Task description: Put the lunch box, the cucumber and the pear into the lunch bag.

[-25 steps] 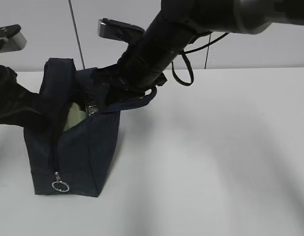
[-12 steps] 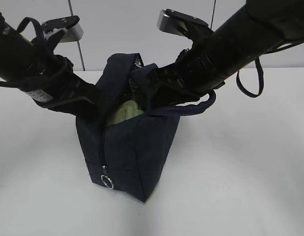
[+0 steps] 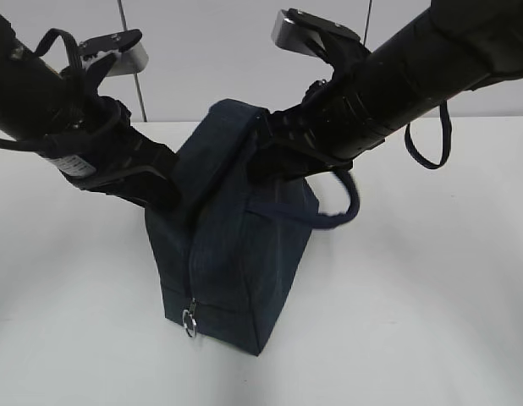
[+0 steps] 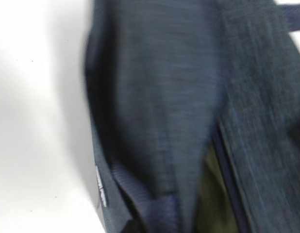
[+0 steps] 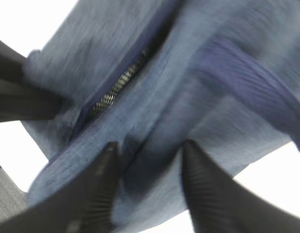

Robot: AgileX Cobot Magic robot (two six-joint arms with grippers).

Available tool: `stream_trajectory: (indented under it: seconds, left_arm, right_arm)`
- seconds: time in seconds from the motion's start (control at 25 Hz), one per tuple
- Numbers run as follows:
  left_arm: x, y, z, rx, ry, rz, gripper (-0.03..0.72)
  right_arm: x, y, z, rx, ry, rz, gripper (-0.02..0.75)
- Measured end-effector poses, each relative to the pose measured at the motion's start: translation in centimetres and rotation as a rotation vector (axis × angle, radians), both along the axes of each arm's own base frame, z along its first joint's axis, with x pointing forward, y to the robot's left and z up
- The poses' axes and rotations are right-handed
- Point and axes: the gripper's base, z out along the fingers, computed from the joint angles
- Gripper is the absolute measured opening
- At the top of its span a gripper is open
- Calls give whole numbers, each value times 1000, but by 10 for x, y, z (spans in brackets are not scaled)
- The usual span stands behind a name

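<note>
Standing between both arms, the lunch bag meets our right pincer, spread at its top; the left pincer's state we cannot tell.

Bright even light; soft table shadows; both wrist views motion-blurred, whites overexposed.
</note>
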Motion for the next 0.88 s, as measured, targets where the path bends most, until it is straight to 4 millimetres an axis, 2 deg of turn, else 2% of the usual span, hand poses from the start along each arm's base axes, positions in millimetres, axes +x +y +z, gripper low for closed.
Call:
stream_trajectory:
  seconds: [0.08, 0.16, 0.32, 0.44, 0.68, 0.76, 0.88]
  left_arm:
    - [0, 0, 1, -2, -1, 0, 246]
    - [-1, 0, 4, -6, -10, 0, 276]
    - [-8, 3, 20, -23, -53, -1, 293]
    - [-15, 6, 34, -39, -99, -3, 295]
    - [-35, 18, 55, -83, -269, 22, 296]
    - [-45, 23, 53, -102, -325, 47, 296]
    - [-63, 33, 47, -126, -411, 72, 296]
  right_arm:
    - [0, 0, 0, -2, 0, 3, 446]
    - [0, 0, 0, -3, 1, 7, 471]
    - [-3, -2, 5, -17, -20, 20, 483]
    - [-10, -8, 22, -44, -105, 46, 483]
    - [-37, -27, 74, -30, -308, 47, 441]
    - [-50, -31, 79, -18, -352, 50, 421]
    - [-73, -33, 75, 22, -399, 60, 396]
